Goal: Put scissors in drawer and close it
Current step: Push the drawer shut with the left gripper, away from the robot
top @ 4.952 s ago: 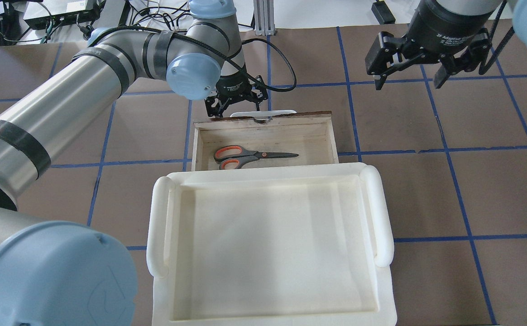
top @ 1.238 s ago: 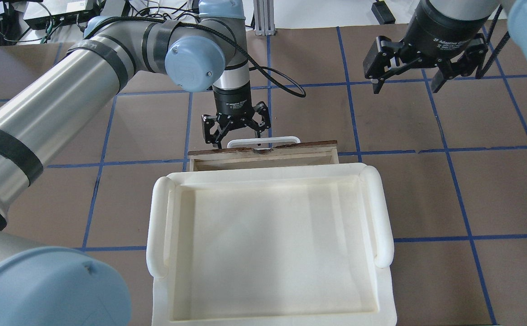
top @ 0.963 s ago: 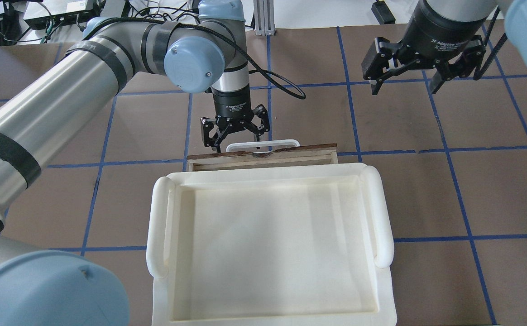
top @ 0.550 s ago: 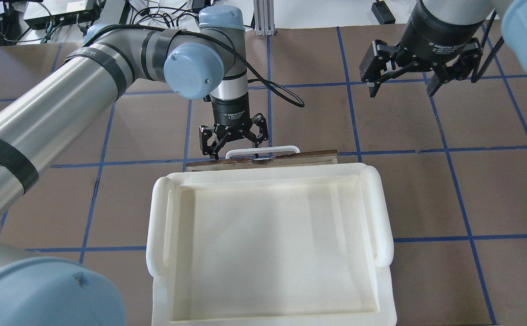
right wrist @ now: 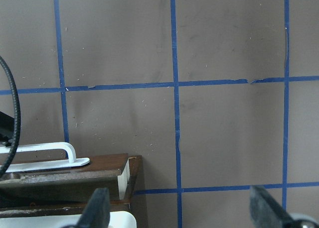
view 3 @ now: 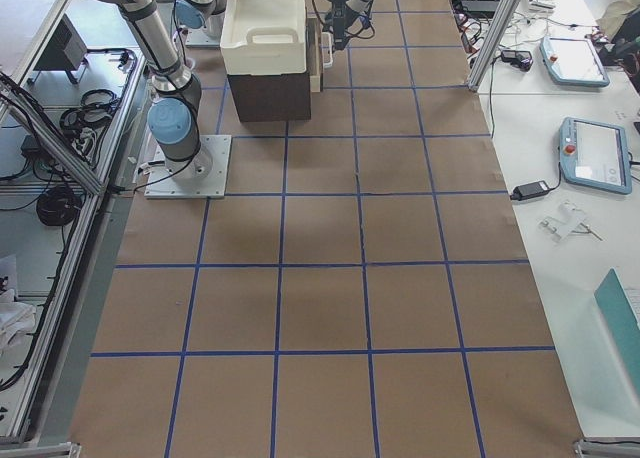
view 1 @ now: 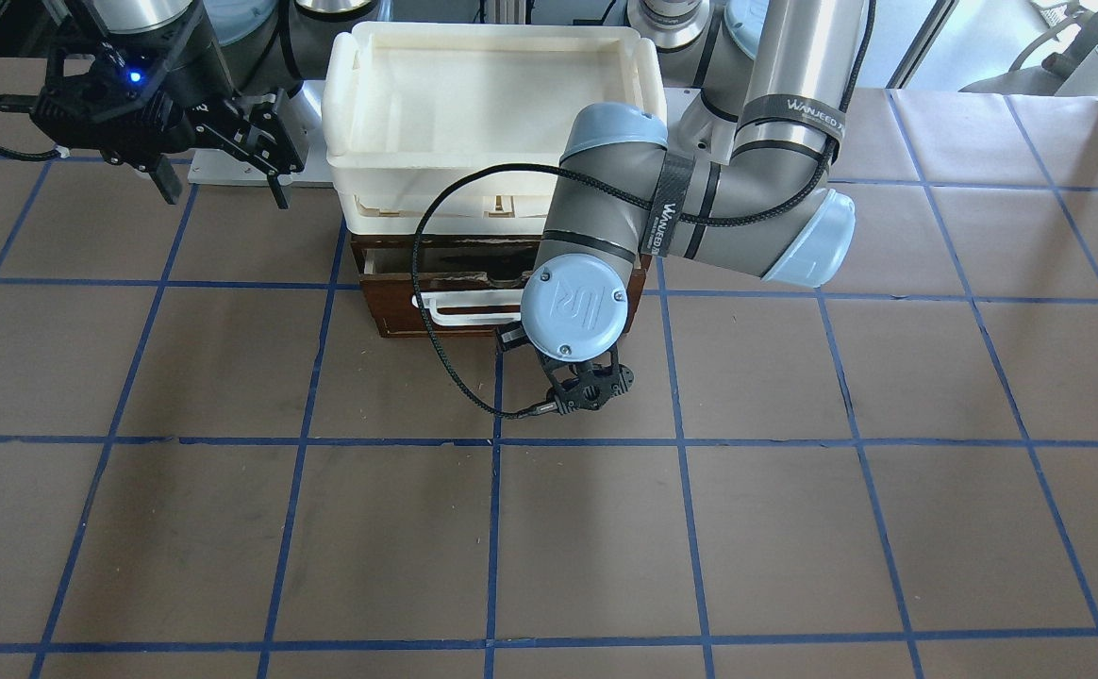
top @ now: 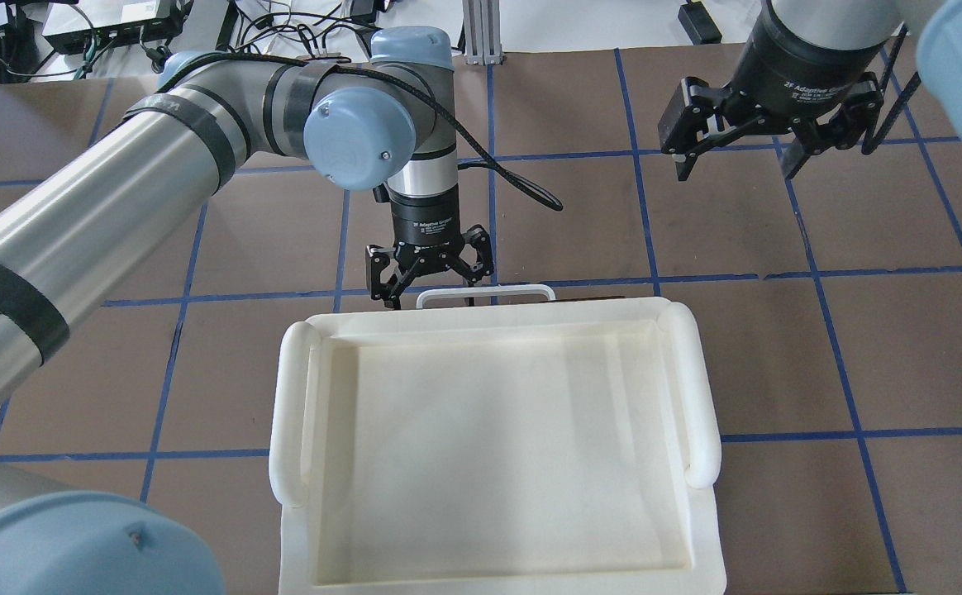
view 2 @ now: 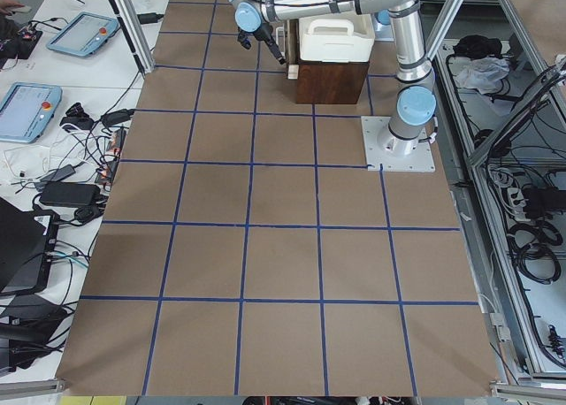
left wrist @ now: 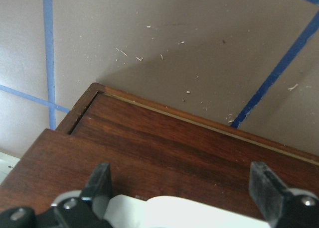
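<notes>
**Inspector:** How is the left two-finger gripper (top: 433, 287) found?

**Recorder:** Its fingers (left wrist: 102, 182) are spread wide and nothing is gripped. One end of the white bar handle (top: 485, 290) lies in the gap between them. Whether the handle is touched cannot be told.

**Inspector:** And the wide drawer with the dark brown wood front (left wrist: 164, 143)?

**Recorder:** It is seen directly ahead of that gripper's fingertips, drawn almost fully into its dark wooden cabinet (view 3: 268, 96). In the right wrist view a narrow pale strip of its side is noted behind the front. The small grey-handled scissors are not in sight, since the drawer's interior is covered.

**Inspector:** What lies beyond the left gripper?

**Recorder:** A cream-white plastic tray (top: 700, 388) is set on top of the cabinet, just past the handle on the robot's side.

**Inspector:** The right gripper (top: 734, 165)?

**Recorder:** It is likewise spread wide and nothing is gripped. It hangs over the brown table marked with blue tape squares (top: 778, 347), well apart from the drawer, which lies to its side.
</notes>
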You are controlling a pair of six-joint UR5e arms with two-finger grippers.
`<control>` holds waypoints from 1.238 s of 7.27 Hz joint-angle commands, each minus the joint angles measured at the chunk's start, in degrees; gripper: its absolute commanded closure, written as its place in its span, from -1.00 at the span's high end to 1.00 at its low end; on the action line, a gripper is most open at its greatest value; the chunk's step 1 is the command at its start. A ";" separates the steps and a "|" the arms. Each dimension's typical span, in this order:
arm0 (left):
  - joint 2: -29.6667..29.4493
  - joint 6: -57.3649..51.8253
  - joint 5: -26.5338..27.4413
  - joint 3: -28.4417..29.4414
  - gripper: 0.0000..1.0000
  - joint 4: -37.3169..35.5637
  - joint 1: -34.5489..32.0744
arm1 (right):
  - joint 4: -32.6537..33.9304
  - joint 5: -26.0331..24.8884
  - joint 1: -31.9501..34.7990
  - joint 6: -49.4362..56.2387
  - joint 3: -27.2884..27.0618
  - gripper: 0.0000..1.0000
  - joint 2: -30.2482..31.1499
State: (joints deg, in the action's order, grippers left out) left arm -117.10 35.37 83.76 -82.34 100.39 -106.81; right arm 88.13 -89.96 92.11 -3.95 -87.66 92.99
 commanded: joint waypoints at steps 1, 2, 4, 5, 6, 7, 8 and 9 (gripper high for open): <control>0.21 0.05 -0.61 -0.10 1.00 2.51 -0.15 | 0.38 -0.04 0.00 0.17 -0.14 1.00 0.00; 0.29 0.05 -0.61 -0.10 1.00 2.79 -0.15 | 0.38 -0.30 0.00 0.43 -0.15 1.00 0.00; 0.30 0.05 -0.27 -0.10 1.00 3.49 -0.15 | 0.38 0.13 0.00 0.08 -0.15 1.00 0.00; 0.30 -0.03 0.08 0.07 1.00 3.06 0.11 | 0.38 0.22 0.00 0.08 -0.23 1.00 -0.09; 0.21 -0.04 0.00 0.68 1.00 2.62 0.64 | 0.38 0.31 0.00 0.08 -0.49 1.00 0.00; 0.12 -0.21 -0.09 0.95 1.00 0.79 0.90 | 0.38 0.31 0.00 0.00 -0.67 1.00 0.00; 0.12 -0.12 -0.26 0.86 1.00 0.25 0.82 | 0.38 0.31 0.00 0.00 -0.67 1.00 0.00; 0.12 -0.04 -0.35 0.69 1.00 0.59 0.30 | 0.38 0.22 0.00 0.00 -0.67 1.00 0.00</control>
State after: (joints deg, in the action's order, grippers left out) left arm -116.96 35.25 83.54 -81.55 101.13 -106.15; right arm 88.51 -89.67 92.11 -3.94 -88.29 92.98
